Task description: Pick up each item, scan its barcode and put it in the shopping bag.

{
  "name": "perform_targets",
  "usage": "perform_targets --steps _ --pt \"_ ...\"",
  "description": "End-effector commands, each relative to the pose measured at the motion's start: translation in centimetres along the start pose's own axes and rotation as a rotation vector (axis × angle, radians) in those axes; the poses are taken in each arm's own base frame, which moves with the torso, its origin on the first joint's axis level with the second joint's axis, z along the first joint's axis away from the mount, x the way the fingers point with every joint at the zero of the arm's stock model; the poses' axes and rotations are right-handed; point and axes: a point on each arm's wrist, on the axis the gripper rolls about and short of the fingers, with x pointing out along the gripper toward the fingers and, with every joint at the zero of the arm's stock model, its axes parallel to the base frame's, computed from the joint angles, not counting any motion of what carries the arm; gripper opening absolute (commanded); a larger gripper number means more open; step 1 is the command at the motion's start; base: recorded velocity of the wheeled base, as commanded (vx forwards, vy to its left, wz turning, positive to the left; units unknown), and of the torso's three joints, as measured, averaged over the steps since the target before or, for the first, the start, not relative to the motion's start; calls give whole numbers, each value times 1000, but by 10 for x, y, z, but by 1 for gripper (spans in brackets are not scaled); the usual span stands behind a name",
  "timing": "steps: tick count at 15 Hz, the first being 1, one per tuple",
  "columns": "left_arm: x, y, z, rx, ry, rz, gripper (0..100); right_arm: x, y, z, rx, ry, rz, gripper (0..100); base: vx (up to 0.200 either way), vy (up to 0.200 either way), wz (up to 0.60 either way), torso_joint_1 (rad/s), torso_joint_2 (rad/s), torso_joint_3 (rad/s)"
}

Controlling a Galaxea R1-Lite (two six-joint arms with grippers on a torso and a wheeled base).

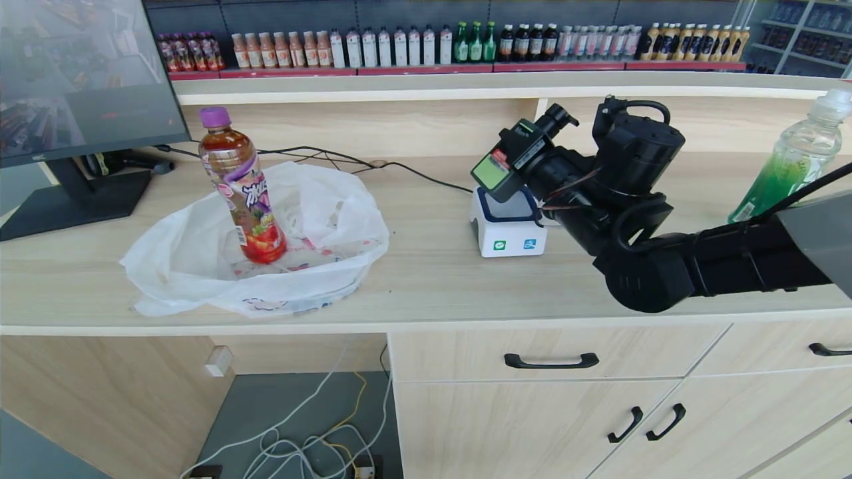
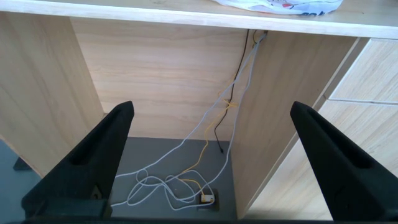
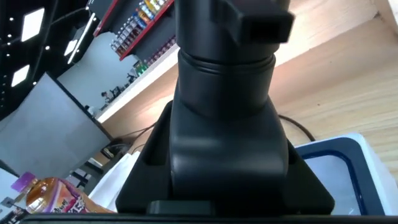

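Observation:
A white plastic shopping bag (image 1: 200, 266) lies open on the wooden counter, left of centre. A tea bottle (image 1: 241, 193) with a purple cap stands upright in it. At the end of my right arm, my right gripper (image 1: 516, 159) holds a small dark pack with a green face (image 1: 494, 171), tilted just above the white and blue barcode scanner (image 1: 507, 233). A dark shape (image 3: 221, 124) blocks most of the right wrist view, with the scanner (image 3: 354, 168) beyond it. My left gripper (image 2: 211, 112) is open and holds nothing, in front of the counter and above the level of its top, facing the recess under it.
A clear bottle of green drink (image 1: 792, 166) stands at the counter's right end. A monitor (image 1: 80, 80) on its stand occupies the back left, with cables (image 1: 346, 159) running behind the bag. Drawers (image 1: 552, 359) lie below the counter, and loose cables (image 2: 186, 180) lie on the floor.

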Motion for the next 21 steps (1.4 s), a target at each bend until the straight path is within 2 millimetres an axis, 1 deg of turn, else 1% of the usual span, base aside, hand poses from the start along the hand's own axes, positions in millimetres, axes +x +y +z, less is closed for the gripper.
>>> perform_targets --steps 1,4,12,21 --pt "0 0 0 0 0 0 100 6 -9 -7 1 6 -15 0 0 0 0 0 0 0" --pt "0 0 0 0 0 0 100 10 -24 -11 11 6 -56 0 0 0 0 0 0 0" --pt "0 0 0 0 0 0 100 10 -28 -15 11 12 -64 0 0 0 0 0 0 0" --pt "0 0 0 0 0 0 100 10 -27 -13 28 9 -60 0 0 0 0 0 0 0"
